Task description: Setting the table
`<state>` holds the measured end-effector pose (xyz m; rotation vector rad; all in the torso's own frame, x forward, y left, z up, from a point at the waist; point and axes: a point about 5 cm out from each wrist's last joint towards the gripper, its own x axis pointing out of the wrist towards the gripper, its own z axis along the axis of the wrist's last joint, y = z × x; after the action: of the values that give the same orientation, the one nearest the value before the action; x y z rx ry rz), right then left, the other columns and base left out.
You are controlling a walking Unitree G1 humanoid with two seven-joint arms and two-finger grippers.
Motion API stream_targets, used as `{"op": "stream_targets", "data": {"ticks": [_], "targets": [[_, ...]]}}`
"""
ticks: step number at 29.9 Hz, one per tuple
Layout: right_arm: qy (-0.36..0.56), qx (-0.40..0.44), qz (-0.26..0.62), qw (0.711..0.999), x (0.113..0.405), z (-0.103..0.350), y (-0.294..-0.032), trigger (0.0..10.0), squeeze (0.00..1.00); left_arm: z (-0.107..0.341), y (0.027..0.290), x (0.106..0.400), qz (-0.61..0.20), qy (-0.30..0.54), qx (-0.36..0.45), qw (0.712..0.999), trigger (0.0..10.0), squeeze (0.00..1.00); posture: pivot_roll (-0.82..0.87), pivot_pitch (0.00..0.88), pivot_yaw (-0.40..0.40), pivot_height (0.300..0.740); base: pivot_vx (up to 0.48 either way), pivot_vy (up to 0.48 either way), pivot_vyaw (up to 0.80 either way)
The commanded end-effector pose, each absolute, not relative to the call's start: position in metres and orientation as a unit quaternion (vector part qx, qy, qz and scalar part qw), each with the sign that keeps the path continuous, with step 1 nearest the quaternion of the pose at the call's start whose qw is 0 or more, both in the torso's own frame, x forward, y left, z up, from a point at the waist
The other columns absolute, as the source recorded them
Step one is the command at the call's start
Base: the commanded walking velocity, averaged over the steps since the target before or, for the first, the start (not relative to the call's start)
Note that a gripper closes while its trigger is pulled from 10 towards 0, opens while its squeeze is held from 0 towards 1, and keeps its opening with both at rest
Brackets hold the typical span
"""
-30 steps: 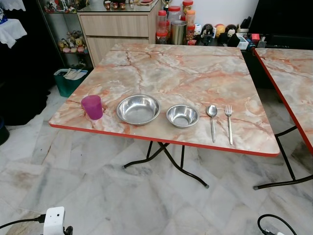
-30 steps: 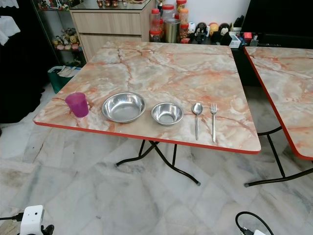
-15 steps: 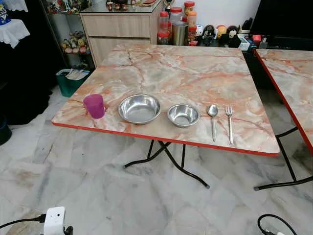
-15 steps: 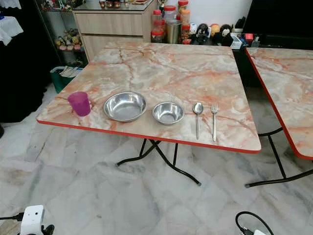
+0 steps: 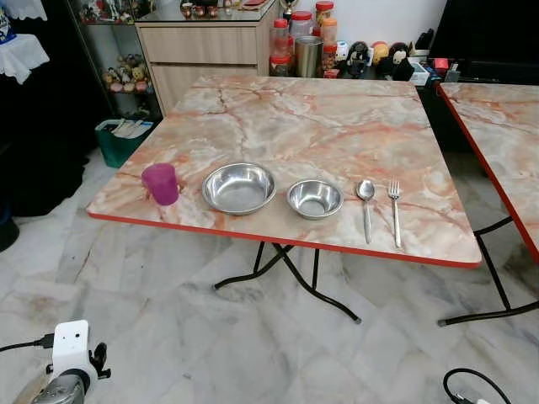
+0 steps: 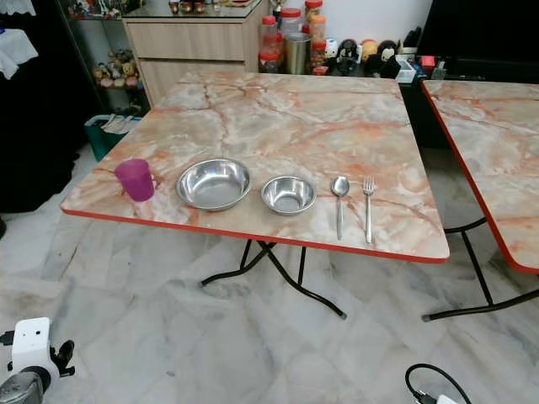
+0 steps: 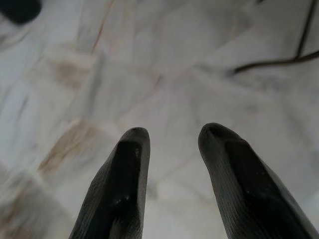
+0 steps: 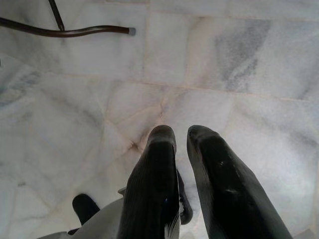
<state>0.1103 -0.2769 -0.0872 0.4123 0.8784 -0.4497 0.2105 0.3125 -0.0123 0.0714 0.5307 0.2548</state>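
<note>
On the marble-patterned table point(image 5: 337, 118), a row runs along the near edge: a purple cup point(image 5: 160, 183), a large steel bowl point(image 5: 239, 187), a small steel bowl point(image 5: 315, 199), a spoon point(image 5: 365, 202) and a fork point(image 5: 394, 210). I stand well back from the table. My left arm's wrist point(image 5: 71, 347) shows low at the bottom left. The left gripper point(image 7: 174, 132) is open over the floor tiles, holding nothing. The right gripper point(image 8: 182, 132) hangs over the floor with its fingers point(image 8: 154, 164) close together and empty.
A second marble table point(image 5: 505, 135) stands to the right. Black folding legs point(image 5: 286, 278) splay under the near table. Behind it are a wooden cabinet point(image 5: 202, 46) and jars point(image 5: 301, 38); a green bin point(image 5: 122, 141) sits at the left. A black cable point(image 5: 472, 383) lies bottom right.
My left wrist has risen and shifted left in the lower left corner. The whole picture wobbles slightly; the tableware has not moved.
</note>
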Motion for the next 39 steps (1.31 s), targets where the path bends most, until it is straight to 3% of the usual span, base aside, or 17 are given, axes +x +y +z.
{"op": "stream_targets", "data": {"ticks": [1, 9, 16, 23, 33, 39], "targets": [[0.421, 0.197, -0.216, 0.859, 0.110, -0.087, -0.278, 10.0, 0.00, 0.000, 0.308, 0.212, 0.102, 0.218, 0.037, 0.970, 10.0, 0.00, 0.11, 0.000, 0.025, 0.740, 0.000, 0.000, 0.00], [0.423, 0.192, -0.213, 0.859, 0.110, -0.086, -0.280, 10.0, 0.00, 0.046, 0.285, 0.211, 0.041, 0.134, 0.028, 0.990, 10.0, 0.00, 0.13, 0.000, 0.014, 0.740, 0.000, 0.000, 0.00], [0.424, 0.189, -0.209, 0.861, 0.111, -0.086, -0.281, 10.0, 0.00, 0.093, 0.237, 0.215, -0.058, 0.083, 0.011, 0.995, 10.0, 0.00, 0.14, 0.001, 0.011, 0.740, 0.000, 0.000, 0.00], [0.423, 0.190, -0.209, 0.861, 0.112, -0.086, -0.280, 10.0, 0.00, 0.141, 0.181, 0.237, -0.176, 0.041, -0.032, 0.983, 10.0, 0.00, 0.14, 0.000, 0.015, 0.740, 0.000, 0.000, 0.00], [0.422, 0.190, -0.218, 0.859, 0.111, -0.086, -0.280, 10.0, 0.00, 0.160, 0.141, 0.275, -0.194, 0.018, -0.109, 0.975, 10.0, 0.00, 0.12, 0.000, 0.022, 0.740, 0.000, 0.000, 0.00], [0.422, 0.189, -0.224, 0.858, 0.111, -0.086, -0.280, 10.0, 0.00, 0.179, 0.125, 0.299, -0.258, 0.019, -0.125, 0.958, 10.0, 0.00, 0.12, 0.000, 0.025, 0.740, 0.000, 0.000, 0.00]]}}
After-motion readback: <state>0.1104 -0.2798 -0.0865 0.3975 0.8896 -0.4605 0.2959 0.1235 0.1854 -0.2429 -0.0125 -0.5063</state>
